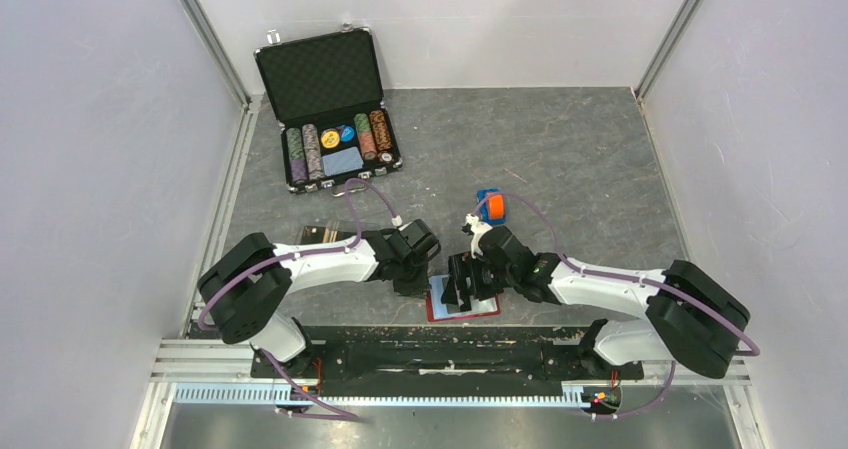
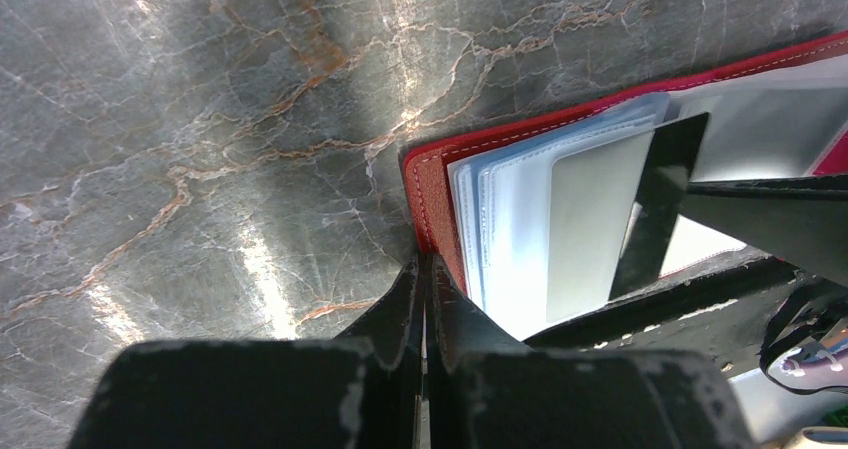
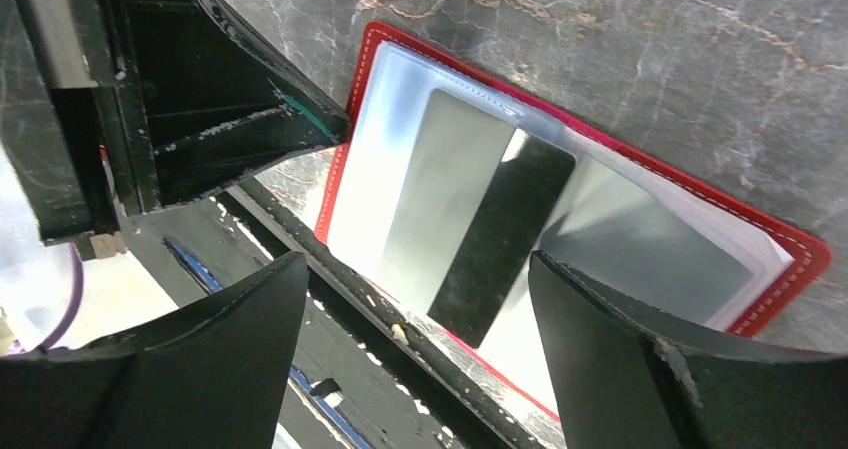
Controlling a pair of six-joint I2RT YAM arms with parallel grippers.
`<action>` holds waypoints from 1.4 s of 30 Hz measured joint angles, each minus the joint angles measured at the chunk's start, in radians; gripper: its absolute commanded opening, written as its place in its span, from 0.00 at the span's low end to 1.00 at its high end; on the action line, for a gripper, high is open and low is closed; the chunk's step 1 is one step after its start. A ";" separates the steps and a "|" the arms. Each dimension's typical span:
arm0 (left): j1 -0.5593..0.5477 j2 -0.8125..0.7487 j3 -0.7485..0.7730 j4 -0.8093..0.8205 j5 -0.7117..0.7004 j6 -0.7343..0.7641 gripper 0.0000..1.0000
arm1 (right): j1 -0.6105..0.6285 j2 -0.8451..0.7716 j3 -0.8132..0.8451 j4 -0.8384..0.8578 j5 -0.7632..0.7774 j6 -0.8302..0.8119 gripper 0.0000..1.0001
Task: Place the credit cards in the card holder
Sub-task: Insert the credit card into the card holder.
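Observation:
A red wallet-style card holder [image 3: 800, 259] lies open at the table's near edge, its clear sleeves [image 2: 510, 209] facing up. One credit card [image 3: 450, 189], grey back up with a black stripe [image 3: 505, 239], lies on the sleeves, and I cannot tell how far it sits inside one. My right gripper [image 3: 415, 269] hangs open just above that card and touches nothing. My left gripper [image 2: 425, 264] is shut, with its tips against the red cover's left edge [image 2: 430, 189]. In the top view both grippers [image 1: 415, 279] [image 1: 460, 284] crowd over the card holder [image 1: 480, 312].
An open black chip briefcase [image 1: 330, 99] with poker chips and a pale blue card stands at the back left. A small blue and orange object [image 1: 491, 206] lies behind the right arm. A small dark-based tray [image 1: 320, 234] shows behind the left arm. A black rail [image 1: 450, 354] runs just in front of the card holder.

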 measured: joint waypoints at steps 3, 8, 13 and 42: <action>0.000 0.002 0.000 0.000 0.002 0.000 0.02 | 0.002 -0.015 0.004 -0.031 0.021 -0.019 0.93; 0.003 0.005 0.002 0.000 0.009 0.000 0.02 | 0.004 -0.040 0.011 -0.073 0.053 -0.050 0.98; 0.005 0.006 0.003 0.000 0.010 0.000 0.02 | 0.005 -0.046 0.011 -0.084 0.064 -0.068 0.93; -0.008 -0.007 0.055 -0.100 -0.019 0.024 0.59 | 0.061 -0.016 0.020 -0.054 0.063 -0.044 0.61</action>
